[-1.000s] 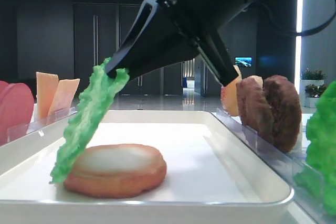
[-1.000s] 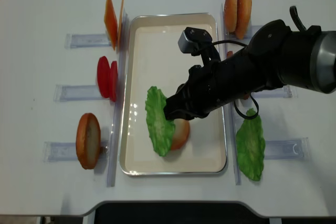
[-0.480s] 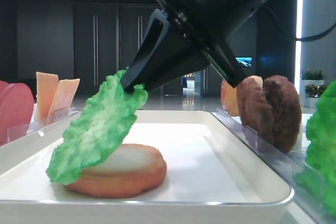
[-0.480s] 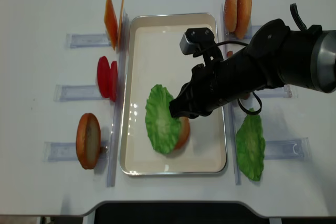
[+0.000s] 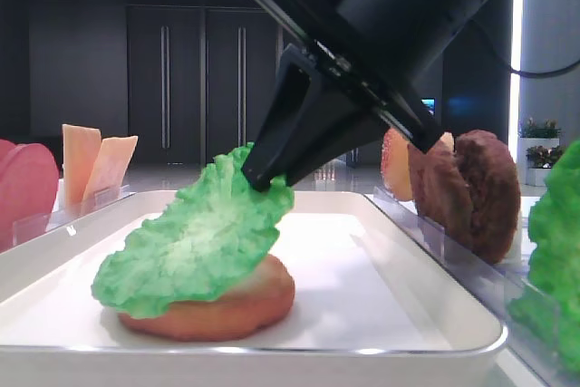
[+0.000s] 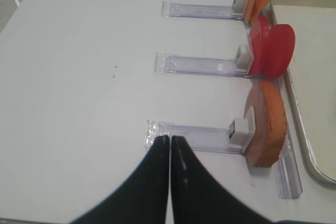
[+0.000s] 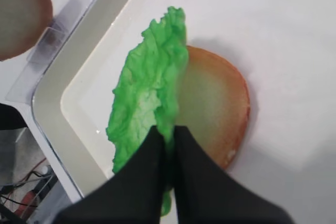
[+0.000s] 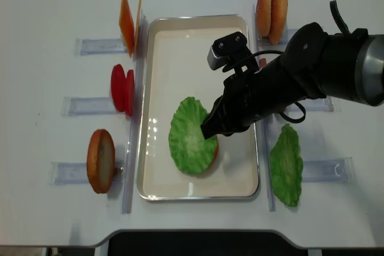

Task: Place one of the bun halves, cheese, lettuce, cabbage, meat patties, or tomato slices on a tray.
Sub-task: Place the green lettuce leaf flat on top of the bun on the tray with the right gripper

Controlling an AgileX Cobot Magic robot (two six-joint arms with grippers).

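A bright green lettuce leaf (image 8: 191,136) lies tilted across a bun half (image 5: 217,301) in the near part of the white tray (image 8: 180,40). My right gripper (image 8: 210,131) is shut on the leaf's right edge. In the right wrist view its fingers (image 7: 147,171) pinch the lettuce (image 7: 149,93) beside the bun half (image 7: 215,103), whose right part stays uncovered. My left gripper (image 6: 169,139) is shut with nothing in it, above the table at the end of a clear holder (image 6: 194,132).
Left of the tray, clear holders carry cheese slices (image 8: 127,23), tomato slices (image 8: 123,88) and a bun half (image 8: 100,160). On the right stand two bun halves (image 8: 272,7), meat patties (image 5: 467,188) and a second lettuce leaf (image 8: 286,165). My right arm spans the tray's right rim.
The right gripper has swung the lettuce down from hanging nearly edge-on beside the bun half to lying almost flat over it. The left gripper has not moved.
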